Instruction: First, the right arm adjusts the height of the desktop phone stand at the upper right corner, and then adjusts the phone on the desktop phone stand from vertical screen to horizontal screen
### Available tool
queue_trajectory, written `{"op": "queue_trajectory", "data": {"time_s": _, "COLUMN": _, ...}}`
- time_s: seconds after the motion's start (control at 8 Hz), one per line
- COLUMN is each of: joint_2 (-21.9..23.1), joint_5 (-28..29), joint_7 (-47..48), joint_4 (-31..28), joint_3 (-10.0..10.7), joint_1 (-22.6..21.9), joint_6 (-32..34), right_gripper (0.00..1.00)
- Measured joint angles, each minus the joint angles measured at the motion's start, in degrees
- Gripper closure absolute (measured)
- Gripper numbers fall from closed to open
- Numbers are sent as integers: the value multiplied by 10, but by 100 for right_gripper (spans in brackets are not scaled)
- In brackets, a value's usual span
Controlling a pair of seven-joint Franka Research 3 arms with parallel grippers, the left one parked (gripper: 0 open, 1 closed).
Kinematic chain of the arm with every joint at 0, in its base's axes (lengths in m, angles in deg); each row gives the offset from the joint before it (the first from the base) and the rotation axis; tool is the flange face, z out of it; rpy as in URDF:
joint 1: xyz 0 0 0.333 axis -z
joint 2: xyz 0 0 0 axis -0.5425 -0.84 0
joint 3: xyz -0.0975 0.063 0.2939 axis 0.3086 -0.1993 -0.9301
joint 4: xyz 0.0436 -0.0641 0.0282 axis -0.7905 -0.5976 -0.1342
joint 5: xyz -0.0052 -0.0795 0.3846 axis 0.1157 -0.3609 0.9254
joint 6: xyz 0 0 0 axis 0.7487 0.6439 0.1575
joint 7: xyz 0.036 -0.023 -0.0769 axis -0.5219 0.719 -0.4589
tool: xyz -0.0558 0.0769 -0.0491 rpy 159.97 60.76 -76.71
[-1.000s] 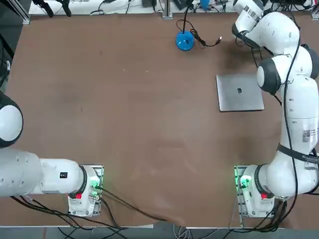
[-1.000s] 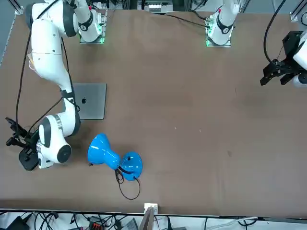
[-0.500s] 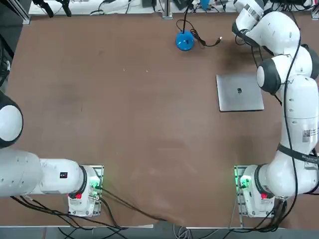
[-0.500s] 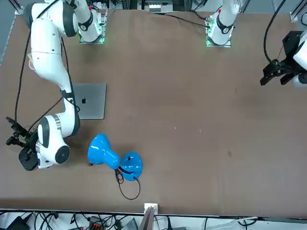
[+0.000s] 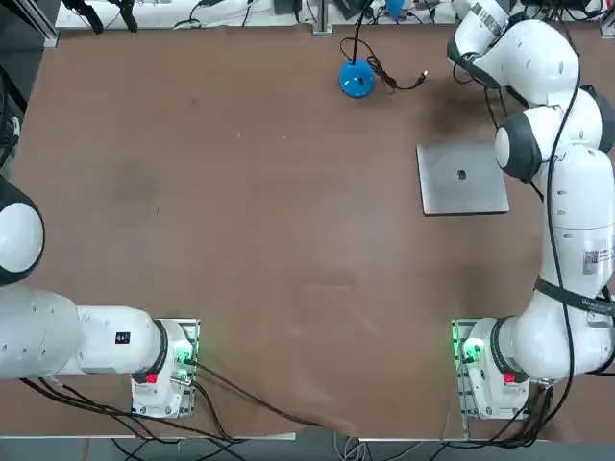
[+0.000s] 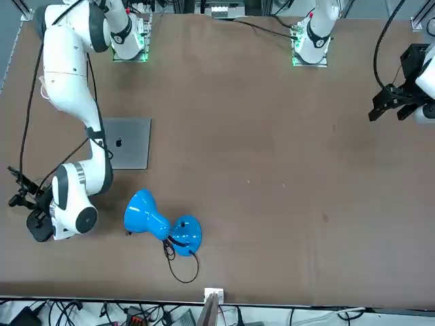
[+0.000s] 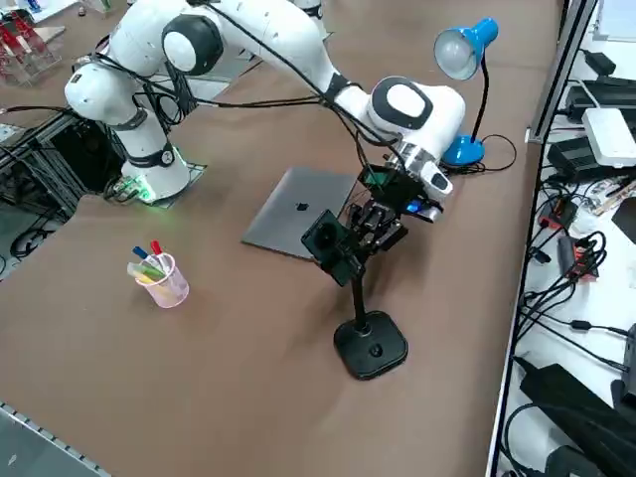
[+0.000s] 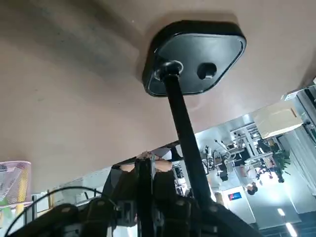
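White plastic shells cover the right arm (image 7: pixel 278 40), which reaches in the right side view from its green-lit base (image 7: pixel 154 179) across the table (image 7: pixel 229 368) towards the stand. Left to right in that view, a pink mesh cup (image 7: pixel 169 286) comes next, upright on the brown top, with pens (image 7: pixel 151 260) leaning in it, among them a blue one, a red one and a green one. Then the silver laptop (image 7: pixel 293 211) lies flat and closed, a dark apple mark on its lid.

Just beside the laptop in this view, the dark phone (image 7: pixel 333 246) is up off the table, tilted, at the head of the black stand (image 7: pixel 372 346). The stand's rounded base rests flat on the brown top, and its slim pole rises from it. The right gripper (image 7: pixel 370 237) is at the upper part of the stand, close to the phone. Whether its fingers pinch anything thin, I cannot tell.

Farther right is the blue lamp (image 7: pixel 460 50), its head raised on a black neck above a round blue base, with a black cable (image 7: pixel 499 159) curling beside it.
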Motion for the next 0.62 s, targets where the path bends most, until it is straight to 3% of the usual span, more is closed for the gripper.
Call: {"op": "queue_trajectory", "data": {"time_s": 0.62, "joint_2": 0, "joint_5": 9, "joint_7": -22, "joint_4": 20, "joint_3": -5, "joint_1": 0, "joint_6": 13, "right_gripper": 82}}
